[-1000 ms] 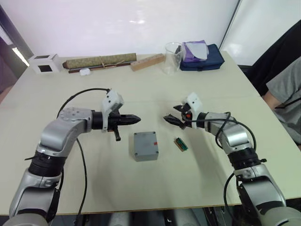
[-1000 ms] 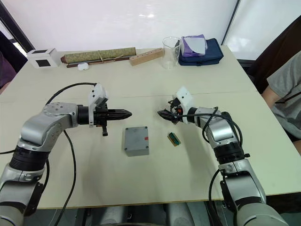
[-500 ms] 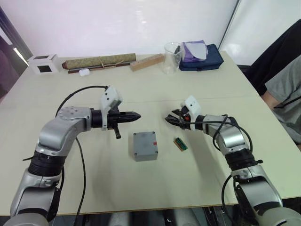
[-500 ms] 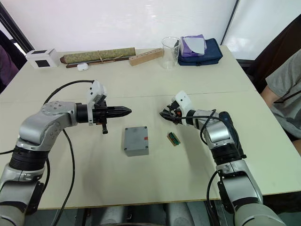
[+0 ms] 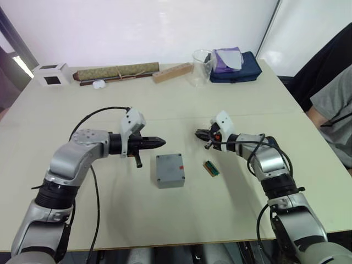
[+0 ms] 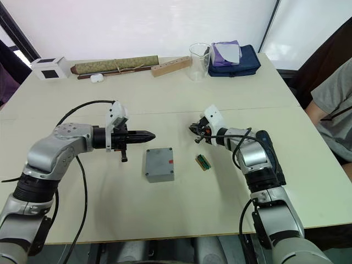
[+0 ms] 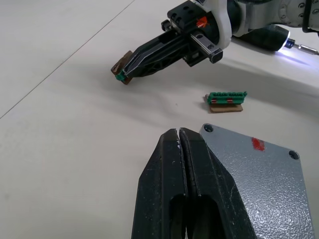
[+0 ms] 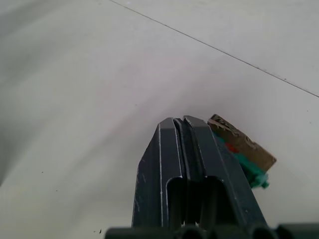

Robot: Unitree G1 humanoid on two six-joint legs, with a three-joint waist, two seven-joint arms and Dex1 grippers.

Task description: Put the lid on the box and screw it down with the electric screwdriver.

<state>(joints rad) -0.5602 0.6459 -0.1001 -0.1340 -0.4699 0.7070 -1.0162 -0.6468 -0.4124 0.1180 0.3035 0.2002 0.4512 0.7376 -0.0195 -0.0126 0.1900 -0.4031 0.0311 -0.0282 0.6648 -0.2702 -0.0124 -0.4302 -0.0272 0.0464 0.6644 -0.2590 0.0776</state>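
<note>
**Status, bench top**

1. L gripper (image 5: 160,142): fingers (image 7: 164,174) pressed together, no gap, nothing between them. It hovered over the bench (image 5: 165,220) just beside the box's far-left corner, tip pointing toward the R gripper.
2. R gripper (image 5: 199,133): fingers (image 8: 169,169) pressed together as well. A small brown-and-green part (image 8: 242,150) lay against the side of one fingertip; whether it was gripped or only touching, cannot tell. Tip low over the bench, beyond the box's far-right corner, well apart from the L tip.
3. The box (image 5: 171,184): approx. mid-bench, a little toward the near edge, between the two arms.
4. The lid (image 7: 254,169): seated flat on the box, red mark near one edge, a fastener head at each of the two corners seen in the L wrist view.
5. The electric screwdriver (image 7: 271,38): lay toward the right edge of the bench, partly behind the R arm, white light on at the bit end. No gripper touched it.
6. A green terminal strip (image 5: 211,168): flat on the bench just right of the box, not touching it.
7. Far edge, L to R: white cube (image 5: 50,73), rolled mat (image 5: 116,71), wood block (image 5: 172,72), clear beaker (image 5: 202,67), blue pouch (image 5: 242,74).
</note>
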